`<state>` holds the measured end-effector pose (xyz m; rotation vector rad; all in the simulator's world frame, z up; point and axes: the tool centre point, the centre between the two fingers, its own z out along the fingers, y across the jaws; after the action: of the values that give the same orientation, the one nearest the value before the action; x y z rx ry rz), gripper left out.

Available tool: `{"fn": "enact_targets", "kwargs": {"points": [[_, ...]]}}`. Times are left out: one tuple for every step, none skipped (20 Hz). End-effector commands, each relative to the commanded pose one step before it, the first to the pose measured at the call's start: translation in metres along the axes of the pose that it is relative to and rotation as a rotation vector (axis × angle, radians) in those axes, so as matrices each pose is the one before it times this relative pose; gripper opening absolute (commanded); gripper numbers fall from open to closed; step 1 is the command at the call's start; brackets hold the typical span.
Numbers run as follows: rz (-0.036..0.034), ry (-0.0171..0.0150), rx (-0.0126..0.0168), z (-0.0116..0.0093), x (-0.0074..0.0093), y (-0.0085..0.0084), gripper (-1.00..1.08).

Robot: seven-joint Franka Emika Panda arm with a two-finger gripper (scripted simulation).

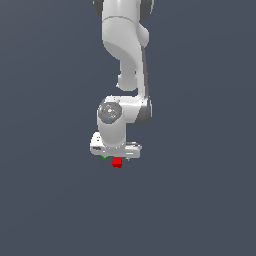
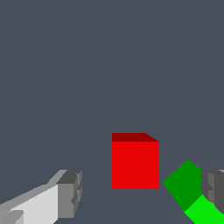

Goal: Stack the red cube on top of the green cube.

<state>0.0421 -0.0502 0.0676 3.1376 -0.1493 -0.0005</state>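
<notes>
The white arm [image 1: 125, 60] reaches down from the top of the exterior view, with its wrist bent low over the dark grey table [image 1: 200, 200]. The gripper [image 2: 140, 192] is spread wide: in the wrist view one grey fingertip [image 2: 70, 192] stands on one side of the frame and the other at the opposite edge, with a broad gap between them and nothing held. The red cube [image 2: 135, 164] sits on the table within that gap, not touching either fingertip; one face points squarely at the wrist camera and a darker side face is visible. The green cube [image 2: 188, 190] lies just beside the red cube, turned at an angle to it, and is partly overlapped by the nearer fingertip at the frame edge; whether that fingertip touches it cannot be told. A narrow strip of table shows between the two cubes. In the exterior view the red cube [image 1: 117, 162] appears just below the gripper body, and only a small sliver of the green cube [image 1: 104, 157] shows at the exterior view's left of it, mostly hidden under the gripper. The red cube rests on the table, not on the green cube.
</notes>
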Motion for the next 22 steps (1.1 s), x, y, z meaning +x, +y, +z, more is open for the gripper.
{"fn": "enact_targets", "kwargs": {"points": [[-0.00002, -0.00092, -0.00001, 0.00629, -0.00027, -0.00004, 1.0], [0.0, 0.0, 0.0, 0.00392, 0.0, -0.00003, 1.0], [0.0, 0.0, 0.0, 0.0046, -0.00002, -0.00003, 1.0], [0.00019, 0.00061, 0.00026, 0.00487, -0.00007, 0.0001, 1.0], [0.0, 0.0, 0.0, 0.00588, -0.00005, -0.00004, 1.0], [0.0, 0.0, 0.0, 0.00552, -0.00004, -0.00004, 1.0], [0.0, 0.0, 0.0, 0.00474, 0.0, -0.00003, 1.0], [0.0, 0.0, 0.0, 0.00396, 0.00005, -0.00003, 1.0], [0.0, 0.0, 0.0, 0.00318, 0.00012, -0.00002, 1.0], [0.00018, 0.00062, 0.00025, 0.002, 0.00019, 0.00011, 1.0], [0.0, 0.0, 0.0, 0.00163, 0.00029, -0.00001, 1.0], [0.0, 0.0, 0.0, 0.00088, 0.00037, 0.0, 1.0], [0.0, 0.0, 0.0, 0.00022, 0.00038, 0.0, 1.0], [0.0, 0.0, 0.0, -0.00004, 0.00016, 0.0, 1.0], [0.0, 0.0, 0.0, 0.0, 0.0, 0.0, -1.0], [0.0, 0.0, 0.0, 0.0, 0.0, 0.0, -1.0], [0.0, 0.0, 0.0, 0.0, 0.0, 0.0, -1.0], [0.0, 0.0, 0.0, 0.0, 0.0, 0.0, -1.0], [0.0, 0.0, 0.0, 0.0, 0.0, 0.0, -1.0], [0.0, 0.0, 0.0, 0.0, 0.0, 0.0, -1.0], [0.0, 0.0, 0.0, 0.0, 0.0, 0.0, -1.0], [0.0, 0.0, 0.0, 0.0, 0.0, 0.0, -1.0]]}}
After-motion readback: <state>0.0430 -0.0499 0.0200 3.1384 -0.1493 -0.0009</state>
